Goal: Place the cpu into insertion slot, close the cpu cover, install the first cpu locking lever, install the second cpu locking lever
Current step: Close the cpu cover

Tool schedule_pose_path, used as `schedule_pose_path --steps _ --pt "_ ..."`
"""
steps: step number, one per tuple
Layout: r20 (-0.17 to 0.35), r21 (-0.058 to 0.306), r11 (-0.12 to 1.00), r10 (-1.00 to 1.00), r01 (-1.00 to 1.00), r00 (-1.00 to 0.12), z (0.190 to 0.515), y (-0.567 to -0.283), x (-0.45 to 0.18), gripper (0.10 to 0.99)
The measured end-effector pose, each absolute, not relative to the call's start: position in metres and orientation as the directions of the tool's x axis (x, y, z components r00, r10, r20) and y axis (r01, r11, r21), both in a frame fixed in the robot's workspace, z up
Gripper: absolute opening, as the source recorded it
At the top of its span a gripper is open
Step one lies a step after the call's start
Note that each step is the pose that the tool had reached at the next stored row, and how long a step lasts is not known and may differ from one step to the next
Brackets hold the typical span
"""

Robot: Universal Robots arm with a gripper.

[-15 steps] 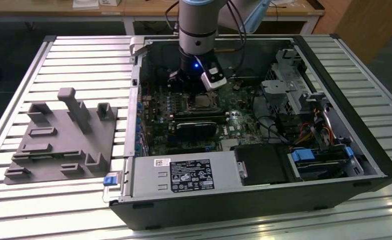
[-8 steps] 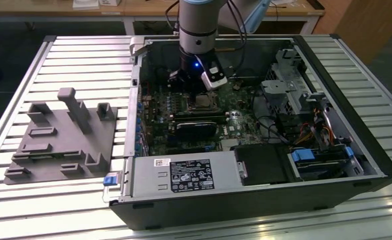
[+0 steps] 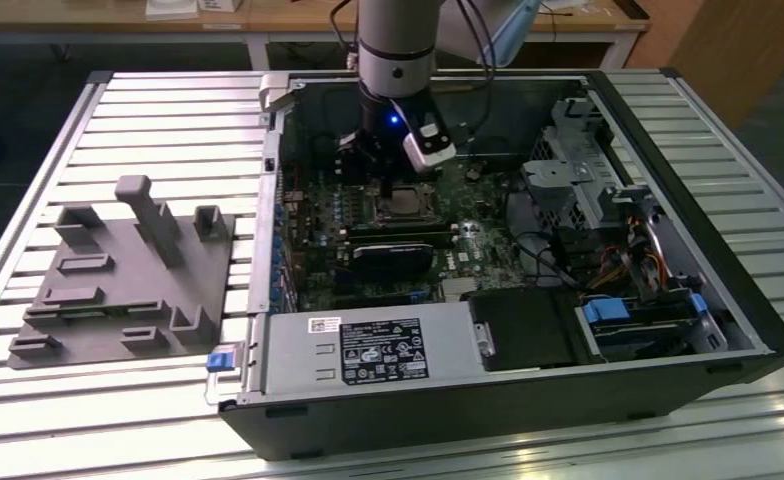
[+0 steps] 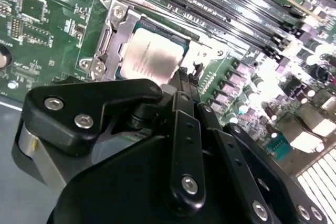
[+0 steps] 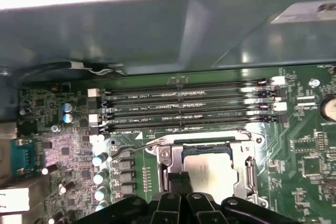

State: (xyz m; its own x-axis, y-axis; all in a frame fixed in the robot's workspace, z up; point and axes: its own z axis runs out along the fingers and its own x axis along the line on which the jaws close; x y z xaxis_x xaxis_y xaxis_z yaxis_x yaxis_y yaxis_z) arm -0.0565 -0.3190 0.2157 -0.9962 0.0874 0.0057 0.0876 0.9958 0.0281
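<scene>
My claw (image 4: 185,78), fingers pressed together and holding nothing, sits at the cover's (image 4: 109,38) edge; the cpu (image 4: 152,56) lies framed in its window.

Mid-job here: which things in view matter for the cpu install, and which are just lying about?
For the job:
cpu
cpu cover
wire locking lever
gripper, close over the cpu

Just lying about:
memory slots
grey fixture plate beside the case
power supply
</scene>
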Motion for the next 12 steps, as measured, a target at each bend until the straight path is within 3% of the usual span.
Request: schedule_pose_path --steps 12 --pt "0.006 0.028 0.996 0.087 0.087 -0.996 0.229 -0.319 -0.056 0.106"
